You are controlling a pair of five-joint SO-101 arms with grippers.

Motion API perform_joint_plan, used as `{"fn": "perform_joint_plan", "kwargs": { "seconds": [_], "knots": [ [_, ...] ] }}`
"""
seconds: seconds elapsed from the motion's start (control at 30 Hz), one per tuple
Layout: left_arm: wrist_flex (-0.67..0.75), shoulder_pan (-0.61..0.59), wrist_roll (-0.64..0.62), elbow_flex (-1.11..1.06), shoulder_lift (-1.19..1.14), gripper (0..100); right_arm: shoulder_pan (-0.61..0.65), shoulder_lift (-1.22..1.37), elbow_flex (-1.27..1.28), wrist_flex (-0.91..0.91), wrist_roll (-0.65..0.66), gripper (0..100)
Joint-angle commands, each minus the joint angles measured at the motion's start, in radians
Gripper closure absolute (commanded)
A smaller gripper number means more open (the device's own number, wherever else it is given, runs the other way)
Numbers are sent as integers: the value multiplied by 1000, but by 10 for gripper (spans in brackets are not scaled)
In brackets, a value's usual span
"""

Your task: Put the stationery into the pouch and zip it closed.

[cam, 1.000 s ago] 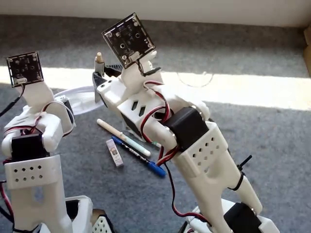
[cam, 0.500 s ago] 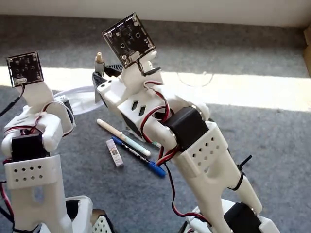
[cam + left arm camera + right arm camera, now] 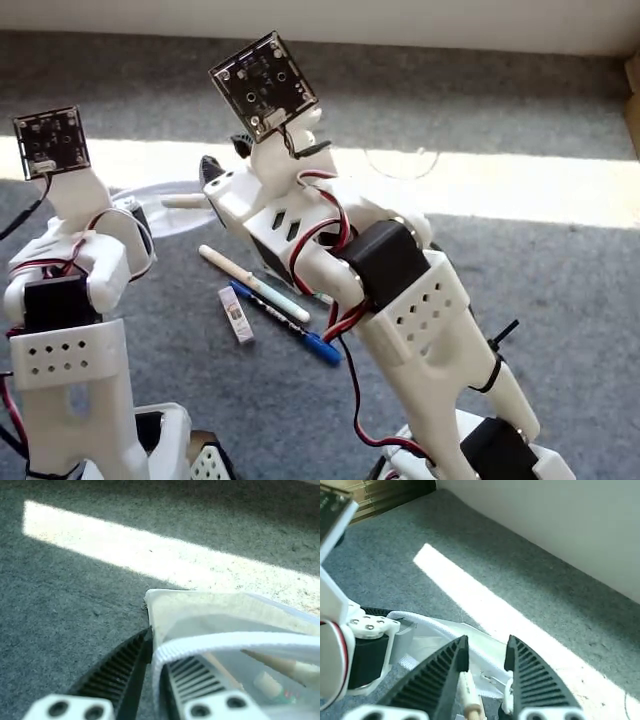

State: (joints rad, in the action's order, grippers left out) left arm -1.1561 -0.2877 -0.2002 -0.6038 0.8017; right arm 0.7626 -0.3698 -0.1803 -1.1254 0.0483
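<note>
Down on the grey carpet [image 3: 520,300], high view first: a slim white pen [image 3: 252,283], a blue pen [image 3: 285,321] and a small white rectangular block [image 3: 237,314] lie loose, close together, between the two arms. The right arm [image 3: 400,300] stretches forward. Its end effector [image 3: 208,185] is letting go of a cream-coloured pen [image 3: 182,201], roughly level, the tip at the translucent plastic pouch [image 3: 165,215]. The left arm [image 3: 70,290] stands folded upright just beside that pouch. A sunlit band crosses the carpet, and a pale wall [image 3: 400,15] runs behind.

Left wrist view: the left end effector [image 3: 150,637] is clamped on the pouch's white zip edge. A wooden pencil [image 3: 280,666] sits inside, which the high view hides.

Right wrist view: black ridged fingers [image 3: 440,675] flank the cream-coloured pen. Their tips are apart, the pen is dropping below them, and it points toward the pouch mouth, which the other arm holds.
</note>
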Motion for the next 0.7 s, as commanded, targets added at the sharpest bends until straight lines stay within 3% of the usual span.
{"fn": "perform_joint_plan", "kwargs": {
  "seconds": [0.0,0.67],
  "knots": [
    [14,-12,-6,-8,-19,993,8,-39,-15,-4,8,883],
    [14,-24,-6,-8,-19,993,2,-39,-15,-5,12,883]
  ]
}}
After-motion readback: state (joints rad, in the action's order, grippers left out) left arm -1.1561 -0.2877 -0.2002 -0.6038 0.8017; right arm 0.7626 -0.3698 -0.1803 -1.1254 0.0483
